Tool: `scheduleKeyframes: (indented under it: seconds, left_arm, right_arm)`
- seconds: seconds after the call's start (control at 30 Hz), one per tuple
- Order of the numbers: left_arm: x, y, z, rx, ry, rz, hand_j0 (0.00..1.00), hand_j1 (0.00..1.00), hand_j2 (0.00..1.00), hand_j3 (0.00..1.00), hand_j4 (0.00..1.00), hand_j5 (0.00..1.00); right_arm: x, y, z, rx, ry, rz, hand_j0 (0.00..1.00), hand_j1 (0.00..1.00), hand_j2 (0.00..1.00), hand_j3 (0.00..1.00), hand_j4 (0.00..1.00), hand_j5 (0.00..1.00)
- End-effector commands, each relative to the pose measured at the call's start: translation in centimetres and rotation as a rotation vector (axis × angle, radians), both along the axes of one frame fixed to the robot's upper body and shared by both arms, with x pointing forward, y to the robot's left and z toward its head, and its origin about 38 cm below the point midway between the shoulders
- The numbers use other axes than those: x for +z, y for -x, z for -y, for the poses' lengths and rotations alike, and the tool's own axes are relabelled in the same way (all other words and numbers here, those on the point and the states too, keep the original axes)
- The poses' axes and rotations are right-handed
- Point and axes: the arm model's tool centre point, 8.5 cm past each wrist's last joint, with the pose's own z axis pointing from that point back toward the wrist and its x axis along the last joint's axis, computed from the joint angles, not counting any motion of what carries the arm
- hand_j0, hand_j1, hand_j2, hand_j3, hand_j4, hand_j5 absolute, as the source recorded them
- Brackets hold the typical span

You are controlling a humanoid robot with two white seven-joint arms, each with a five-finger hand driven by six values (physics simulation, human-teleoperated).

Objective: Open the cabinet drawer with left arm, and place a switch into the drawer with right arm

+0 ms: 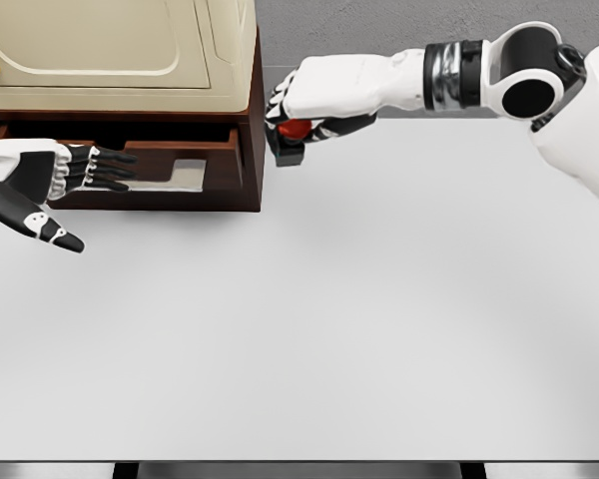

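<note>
While drawer (150, 180) gapes, right hand (304, 110) grips switch (292, 140).

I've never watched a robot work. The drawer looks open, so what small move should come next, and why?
Probably carry the switch leftward over the open drawer. The right hand grips it just beside the cabinet, outside the drawer, while the left hand rests at the drawer's front.

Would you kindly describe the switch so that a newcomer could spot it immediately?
Start at the cabinet at the table's back left, with its drawer pulled open. Just right of the cabinet's corner, the right robot hand grips the switch. It is a small dark block with a red button, the only red thing here.
</note>
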Motion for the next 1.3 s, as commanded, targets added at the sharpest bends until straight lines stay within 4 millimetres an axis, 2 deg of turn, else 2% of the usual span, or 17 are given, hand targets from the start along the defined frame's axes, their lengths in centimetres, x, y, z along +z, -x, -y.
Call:
scheduleKeyframes:
  seconds: [0.0,0.57,1.0,1.27]
  left_arm:
    - [-1.8,0.1,-0.8,0.017,-0.106,-0.037,1.0,1.0,1.0,1.0,1.0,1.0]
    - [-2.1,1.0,-0.5,0.071,-0.003,-0.261,1.0,1.0,1.0,1.0,1.0,1.0]
    - [-1.6,1.0,0.0,0.06,0.052,-0.278,1.0,1.0,1.0,1.0,1.0,1.0]
    - [-1.4,1.2,0.1,0.061,0.093,-0.3,1.0,1.0,1.0,1.0,1.0,1.0]
  right_arm:
    - [0.1,0.3,-0.3,0.013,-0.007,-0.002,0.5,0.5,0.5,0.5,0.5,0.5]
    - [2.3,1.3,-1.5,0.068,-0.039,0.016,0.5,0.5,0.5,0.5,0.5,0.5]
    - [3.3,2.3,-5.6,0.154,-0.056,0.031,0.5,0.5,0.5,0.5,0.5,0.5]
    - [3.1,1.2,-7.2,0.142,-0.063,0.006,0.5,0.5,0.5,0.5,0.5,0.5]
